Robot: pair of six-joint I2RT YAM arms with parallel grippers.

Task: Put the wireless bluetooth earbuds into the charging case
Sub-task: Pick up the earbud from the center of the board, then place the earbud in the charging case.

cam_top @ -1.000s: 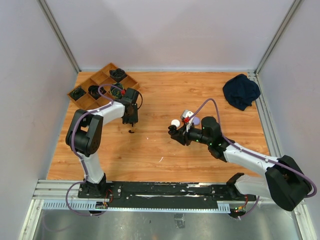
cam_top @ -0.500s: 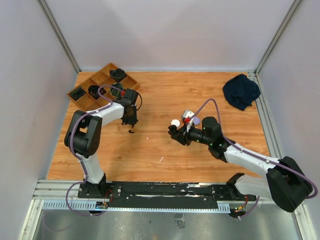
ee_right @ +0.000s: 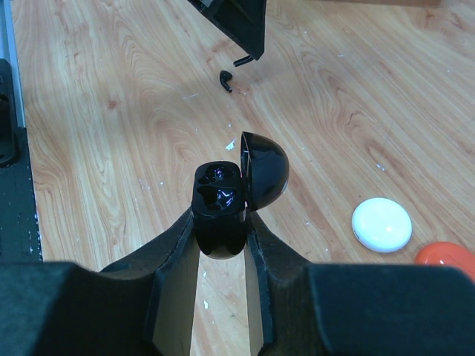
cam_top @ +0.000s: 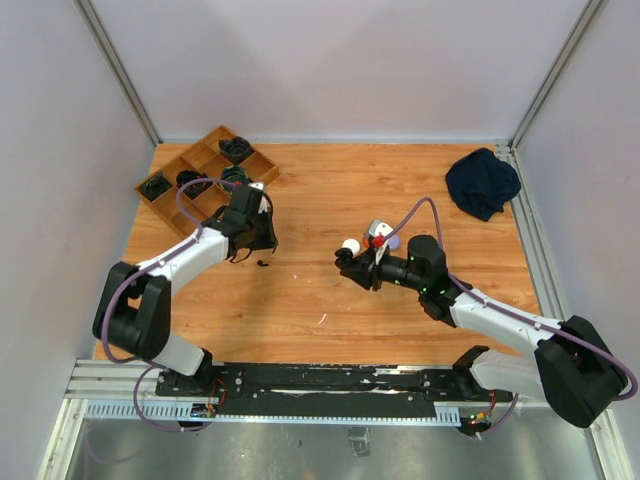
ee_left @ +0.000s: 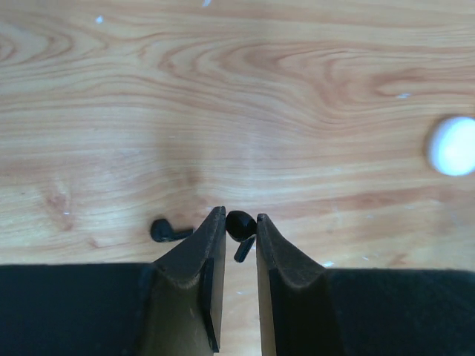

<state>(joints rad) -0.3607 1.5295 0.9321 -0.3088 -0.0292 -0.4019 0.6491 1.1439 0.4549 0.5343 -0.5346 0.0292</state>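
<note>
Two black earbuds are in view. The first earbud (ee_left: 239, 225) is pinched between the jaws of the left gripper (ee_left: 239, 216) and appears lifted just off the surface (ee_left: 223, 89), though the wrist view does not confirm this. The second earbud (ee_left: 165, 231) lies on the surface just beside the left jaw. The right gripper (ee_right: 220, 221) has its jaws clamped on the black case (ee_right: 219, 189), held upright with its lid (ee_right: 266, 172) hinged open, well apart from both earbuds. A white case (ee_right: 381, 224) and an orange case (ee_right: 445, 256) lie on the surface near the right gripper.
</note>
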